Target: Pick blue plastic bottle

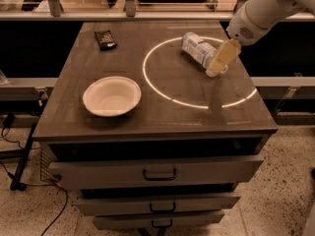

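Note:
The blue plastic bottle [198,49] lies on its side on the dark table top [162,117], inside a bright ring of light at the back right. It has a pale blue-and-white label, and its cap end points to the front right. My gripper [219,62], with tan fingers on a white arm, hangs over the bottle's cap end and covers it. The gripper comes in from the upper right.
A white bowl [111,96] stands at the front left of the table. A small dark packet [105,39] lies at the back left. Drawers with handles [159,174] sit below the top. A rail and shelf run behind the table.

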Controlling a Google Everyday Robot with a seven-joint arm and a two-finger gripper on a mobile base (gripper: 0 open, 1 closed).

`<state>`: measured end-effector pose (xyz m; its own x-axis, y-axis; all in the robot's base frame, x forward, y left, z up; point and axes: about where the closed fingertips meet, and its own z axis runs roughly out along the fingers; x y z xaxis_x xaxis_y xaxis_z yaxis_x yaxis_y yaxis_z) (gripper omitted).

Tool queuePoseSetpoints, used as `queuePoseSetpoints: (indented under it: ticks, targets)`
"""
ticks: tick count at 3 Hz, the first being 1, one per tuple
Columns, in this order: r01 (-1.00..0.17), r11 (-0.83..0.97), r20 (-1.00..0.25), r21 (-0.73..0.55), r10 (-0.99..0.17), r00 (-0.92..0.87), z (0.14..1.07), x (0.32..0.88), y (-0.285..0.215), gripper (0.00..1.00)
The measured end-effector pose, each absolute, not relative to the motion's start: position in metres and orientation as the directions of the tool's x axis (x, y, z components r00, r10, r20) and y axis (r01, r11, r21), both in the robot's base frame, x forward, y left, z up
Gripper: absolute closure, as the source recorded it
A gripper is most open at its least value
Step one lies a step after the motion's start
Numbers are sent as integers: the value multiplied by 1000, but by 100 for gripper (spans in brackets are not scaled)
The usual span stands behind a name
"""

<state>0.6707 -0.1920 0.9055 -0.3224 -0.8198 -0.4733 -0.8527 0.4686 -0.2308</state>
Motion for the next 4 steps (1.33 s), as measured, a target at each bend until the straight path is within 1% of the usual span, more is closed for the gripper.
queuePoseSetpoints:
  ticks: [1, 2, 3, 4]
  targets:
    - [-807, 562, -544, -182, -741, -393, 883, 712, -172, 0]
    - [-780, 611, -577, -139, -690, -437, 871, 733, -163, 0]
    - [-763, 639, -593, -94, -652, -473, 855, 748, -164, 27]
    - [-763, 642, -599, -75, -641, -480, 850, 751, -167, 50]
